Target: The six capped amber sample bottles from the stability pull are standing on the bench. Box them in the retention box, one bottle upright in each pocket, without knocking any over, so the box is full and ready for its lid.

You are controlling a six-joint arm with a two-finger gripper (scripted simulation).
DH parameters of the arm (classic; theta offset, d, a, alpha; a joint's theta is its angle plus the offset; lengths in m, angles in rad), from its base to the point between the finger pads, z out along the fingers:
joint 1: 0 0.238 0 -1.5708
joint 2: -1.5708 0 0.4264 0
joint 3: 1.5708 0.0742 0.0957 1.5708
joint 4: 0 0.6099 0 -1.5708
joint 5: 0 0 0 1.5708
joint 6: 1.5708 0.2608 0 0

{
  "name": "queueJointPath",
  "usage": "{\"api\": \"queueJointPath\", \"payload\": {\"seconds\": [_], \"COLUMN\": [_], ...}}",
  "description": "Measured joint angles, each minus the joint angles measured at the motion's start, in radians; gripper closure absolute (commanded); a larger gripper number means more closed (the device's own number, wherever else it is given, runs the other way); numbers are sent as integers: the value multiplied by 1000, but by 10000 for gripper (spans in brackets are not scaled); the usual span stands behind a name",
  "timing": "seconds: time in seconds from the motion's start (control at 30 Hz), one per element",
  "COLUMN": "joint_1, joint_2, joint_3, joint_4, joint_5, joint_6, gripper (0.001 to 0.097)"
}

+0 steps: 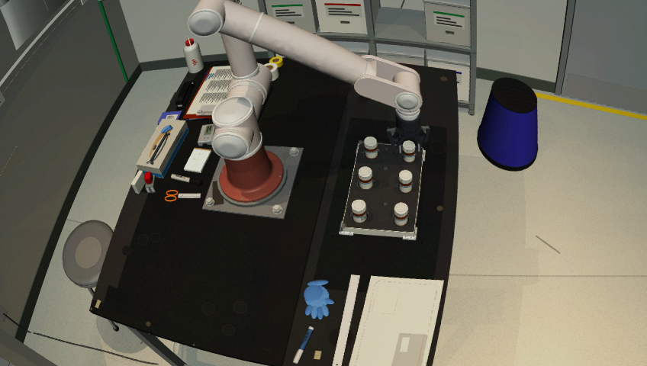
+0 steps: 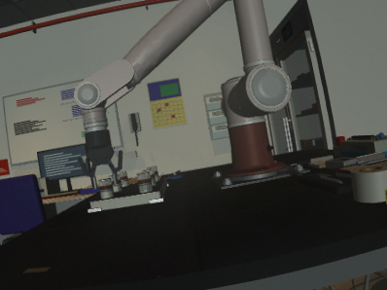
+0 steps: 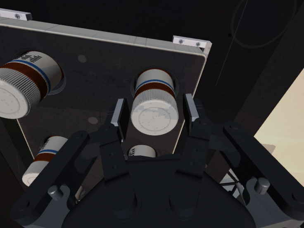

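Six capped amber bottles stand upright in the pockets of the dark retention box (image 1: 383, 190), one to each pocket, on the right half of the bench. The bottle in the far right corner pocket (image 1: 408, 151) (image 3: 154, 103) sits between the fingers of my gripper (image 1: 408, 140) (image 3: 154, 110). The gripper is open and holds nothing. The far left bottle (image 1: 371, 147) (image 3: 24, 81) stands in the pocket beside it. In front of those two, the middle pair (image 1: 365, 177) and the near pair (image 1: 358, 211) fill the other rows. From the second side camera the gripper (image 2: 102, 177) hangs low over the box's far end.
The arm's red base (image 1: 252, 174) is bolted at the bench's middle, left of the box. A flat pale lid (image 1: 397, 322) lies at the near edge, with a blue glove (image 1: 318, 299) beside it. A blue bin (image 1: 508, 122) stands on the floor to the right.
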Motion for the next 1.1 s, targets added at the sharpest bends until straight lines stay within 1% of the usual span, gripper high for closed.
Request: {"api": "queueJointPath", "payload": {"seconds": [0.4, 1.1], "joint_1": [0, 0], "joint_2": [-4, -47], "joint_3": [-1, -13], "joint_4": [0, 0], "joint_5": [5, 59], "joint_6": [0, 0], "gripper": [381, 381]}}
